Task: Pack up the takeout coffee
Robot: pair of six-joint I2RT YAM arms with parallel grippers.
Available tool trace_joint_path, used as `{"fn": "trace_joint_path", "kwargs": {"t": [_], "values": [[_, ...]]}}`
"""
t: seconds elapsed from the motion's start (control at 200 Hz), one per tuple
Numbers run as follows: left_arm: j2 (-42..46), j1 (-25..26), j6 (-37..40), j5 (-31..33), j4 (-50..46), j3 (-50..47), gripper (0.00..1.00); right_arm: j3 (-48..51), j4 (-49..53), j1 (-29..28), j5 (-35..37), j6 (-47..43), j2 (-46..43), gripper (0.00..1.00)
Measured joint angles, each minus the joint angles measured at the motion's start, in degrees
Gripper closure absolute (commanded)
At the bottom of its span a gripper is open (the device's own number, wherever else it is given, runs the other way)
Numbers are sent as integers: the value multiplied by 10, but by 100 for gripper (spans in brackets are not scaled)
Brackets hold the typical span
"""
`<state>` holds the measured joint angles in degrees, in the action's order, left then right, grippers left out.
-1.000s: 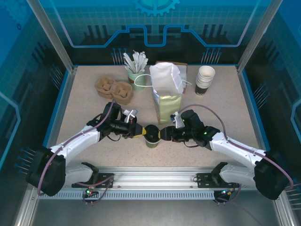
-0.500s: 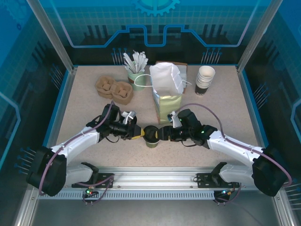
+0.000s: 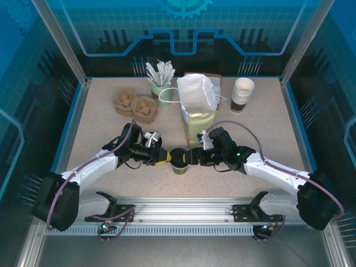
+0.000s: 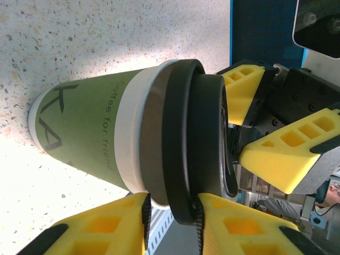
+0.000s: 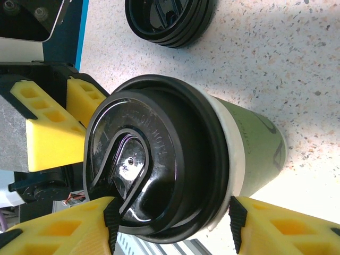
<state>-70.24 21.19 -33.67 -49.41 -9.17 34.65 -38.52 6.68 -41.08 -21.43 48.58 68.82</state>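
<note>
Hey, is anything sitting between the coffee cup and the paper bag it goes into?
Nothing visible. The coffee cup stands just in front of the paper bag, with the left gripper and right gripper at its sides.

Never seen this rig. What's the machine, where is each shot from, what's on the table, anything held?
Two robot arms bolted at the table's near edge, each ending in a two-finger gripper with yellow pads. One picture looks down from above; the other two come from wrist cameras. On the table: a paper bag, a stack of empty cups, brown cup carriers, a cup of white sticks, spare lids, and a lidded green coffee cup between the arms. The right gripper is part open around the edge of the coffee cup's lid; the left gripper straddles the lid's rim, grip unclear.
</note>
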Motion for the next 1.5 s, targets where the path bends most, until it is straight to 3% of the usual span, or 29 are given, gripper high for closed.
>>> {"fn": "trace_joint_path", "kwargs": {"t": [0.56,0.85,1.411,1.496], "values": [[-14,0,17,0,-14,0,65,-13,25,-2,14,-16,0,41],[-21,9,24,0,-18,0,59,-13,29,-3,15,-17,0,40],[47,11,49,36,-99,59,30,-32,69,-3,28,-38,-15,38],[48,11,50,52,-102,65,22,-33,73,-3,30,-39,-19,37]]}}
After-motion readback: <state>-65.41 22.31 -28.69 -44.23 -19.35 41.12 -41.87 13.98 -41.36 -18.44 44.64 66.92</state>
